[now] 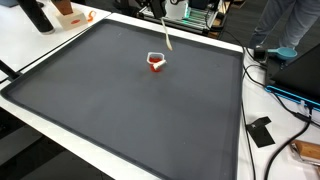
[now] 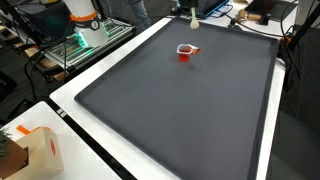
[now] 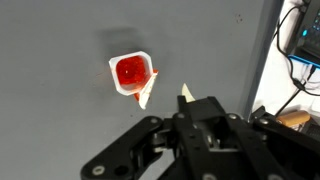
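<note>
We take the claw [image 3: 187, 108] to be pressed together on a pale stick [image 3: 144, 92]. In the wrist view the stick comes out from between the dark fingers at lower centre. In an exterior view the stick [image 1: 166, 33] hangs slanted in the air at top centre with nothing else bearing it. The claw itself shows only in part at the top edge of both exterior views.

A small white cup [image 3: 131, 73] with red filling stands upright on the dark worktop [image 1: 120, 110]. It sits in the upper middle of both exterior views and left of centre in the wrist view. The stick's lower end is well clear of the cup's rim, to the cup's right in the wrist view.

We judge the step in hand to be bringing the stick's tip to the cup. The next move calls for a short, slow, well-aimed shift over the rim. The cup looks light and stands free, so a sideways nudge could slide or tip it.
</note>
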Available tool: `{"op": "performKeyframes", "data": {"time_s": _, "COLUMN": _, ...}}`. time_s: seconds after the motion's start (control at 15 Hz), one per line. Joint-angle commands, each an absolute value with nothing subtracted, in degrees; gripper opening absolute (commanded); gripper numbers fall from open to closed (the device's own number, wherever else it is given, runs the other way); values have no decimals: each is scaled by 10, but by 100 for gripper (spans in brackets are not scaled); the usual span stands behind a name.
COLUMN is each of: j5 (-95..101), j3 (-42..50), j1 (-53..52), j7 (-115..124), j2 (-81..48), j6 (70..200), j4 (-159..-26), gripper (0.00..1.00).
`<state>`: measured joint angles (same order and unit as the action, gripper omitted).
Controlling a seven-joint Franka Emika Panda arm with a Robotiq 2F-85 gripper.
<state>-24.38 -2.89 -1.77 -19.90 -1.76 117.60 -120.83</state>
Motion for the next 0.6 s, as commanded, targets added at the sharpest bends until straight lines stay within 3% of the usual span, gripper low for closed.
{"op": "performKeyframes", "data": {"time_s": 0.0, "j5": -297, "j3": -27, "j1": -15, "j7": -251, "j2": -11, "j6": 1207, "j4": -1253, "gripper": 6}}
{"op": "performKeyframes", "data": {"time_s": 0.53, "j5": -395, "j3": -29, "j1": -14, "j7": -334, "j2": -28, "j6": 1278, "j4": -1289, "gripper": 6}}
